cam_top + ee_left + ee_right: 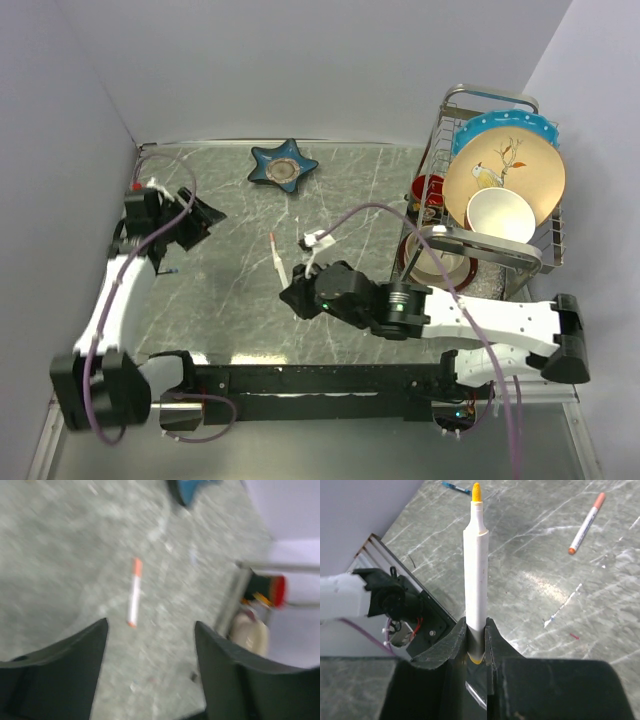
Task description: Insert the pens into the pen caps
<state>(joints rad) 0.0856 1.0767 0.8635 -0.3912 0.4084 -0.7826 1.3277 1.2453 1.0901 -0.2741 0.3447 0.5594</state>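
White plastic, the yellow pen [476, 575] is pinched at its back end by my right gripper [476, 628]. Its long axis runs straight out from the jaws, bare yellow tip away from the wrist. My left gripper [151, 625] is open and holds nothing. The orange pen [586, 524] lies flat on the table [530, 595] and looks capped. Next I must find the yellow cap, which I cannot see, and align it on this axis.

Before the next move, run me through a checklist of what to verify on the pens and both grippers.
1. Right gripper grips the yellow-tipped pen: ok.
2. Yellow tip capped: not ok, bare.
3. Yellow cap located: not ok, no view shows it.
4. Left gripper open and empty: ok.
5. Orange pen lying apart from both grippers: ok.
6. Orange pen fully capped: cannot tell, too small.
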